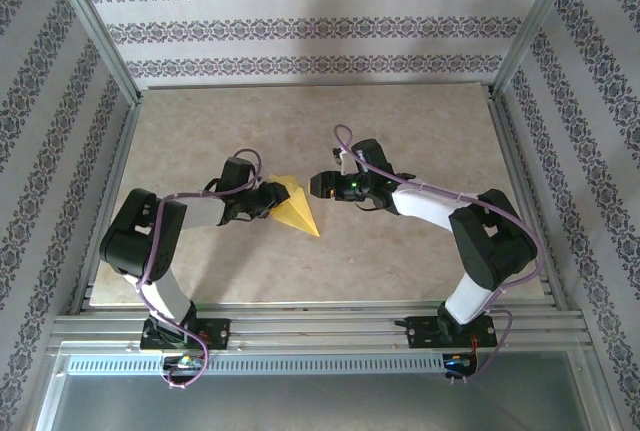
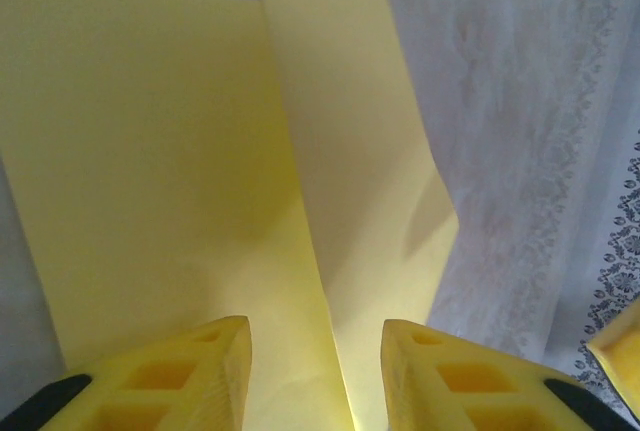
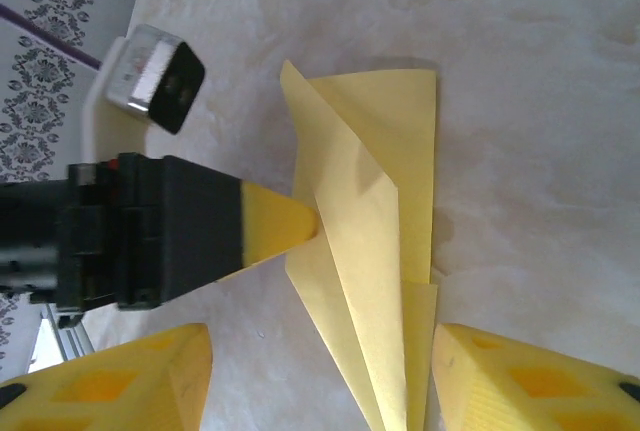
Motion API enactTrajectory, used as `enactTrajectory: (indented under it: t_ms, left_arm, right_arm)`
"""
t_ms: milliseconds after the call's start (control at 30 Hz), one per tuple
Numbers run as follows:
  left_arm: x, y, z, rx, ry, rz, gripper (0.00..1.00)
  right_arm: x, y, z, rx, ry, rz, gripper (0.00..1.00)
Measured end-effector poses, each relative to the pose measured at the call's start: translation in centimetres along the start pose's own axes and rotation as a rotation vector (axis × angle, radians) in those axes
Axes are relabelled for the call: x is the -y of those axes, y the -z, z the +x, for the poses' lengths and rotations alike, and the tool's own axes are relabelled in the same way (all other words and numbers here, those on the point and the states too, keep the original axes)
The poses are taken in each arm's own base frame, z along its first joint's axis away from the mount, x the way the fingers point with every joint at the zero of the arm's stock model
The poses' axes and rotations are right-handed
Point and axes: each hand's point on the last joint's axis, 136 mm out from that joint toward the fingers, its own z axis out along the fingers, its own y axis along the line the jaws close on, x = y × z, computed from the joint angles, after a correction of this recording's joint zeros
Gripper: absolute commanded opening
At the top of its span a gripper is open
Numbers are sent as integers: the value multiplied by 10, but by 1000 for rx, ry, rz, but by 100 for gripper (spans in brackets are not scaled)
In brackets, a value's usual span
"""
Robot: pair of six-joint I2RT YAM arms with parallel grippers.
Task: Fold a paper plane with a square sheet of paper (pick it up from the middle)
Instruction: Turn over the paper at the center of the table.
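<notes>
Left claw (image 3: 300, 223) straddles the folded yellow paper sheet (image 3: 380, 201) — grip unclear. Right claw (image 3: 322, 336) is spread wide beside it — a loose hold could let folds spring open.

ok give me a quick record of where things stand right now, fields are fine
paper: yellow paper, folded into a pointed, layered shape
surface: table, paper near its middle
left hand: left hand at the paper's left edge, fingers either side of a fold; grip unclear
right hand: right hand open, close on the paper's right; contact unclear
stage: partly folded
</notes>
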Motion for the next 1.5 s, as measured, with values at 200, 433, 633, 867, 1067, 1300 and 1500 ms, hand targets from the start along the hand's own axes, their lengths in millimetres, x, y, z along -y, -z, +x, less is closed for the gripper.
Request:
enactTrajectory:
  t_ms: [200, 433, 633, 867, 1067, 1300, 1500]
  left_arm:
    - [10, -14, -10, -5, 4, 50, 30]
    - [23, -18, -16, -5, -11, 93, 14]
    - [31, -14, -21, -1, -51, 78, 8]
    - [59, 35, -39, 51, -198, -89, 8]
    - [65, 88, -57, 101, -336, -368, 8]
    - [49, 129, -59, 100, -513, -787, 8]
    - [18, 126, -63, 38, -656, -1165, 8]
  right_arm:
    - [0, 0, 0, 1, -7, 0, 60]
    - [2, 0, -2, 10, -18, 14, 65]
    - [15, 20, -10, 98, -12, 91, 76]
    - [21, 81, -49, 309, 30, 163, 98]
    - [24, 118, -66, 426, 86, 224, 98]
    - [37, 128, -67, 434, 64, 270, 98]
    - [48, 127, -57, 391, 31, 306, 98]
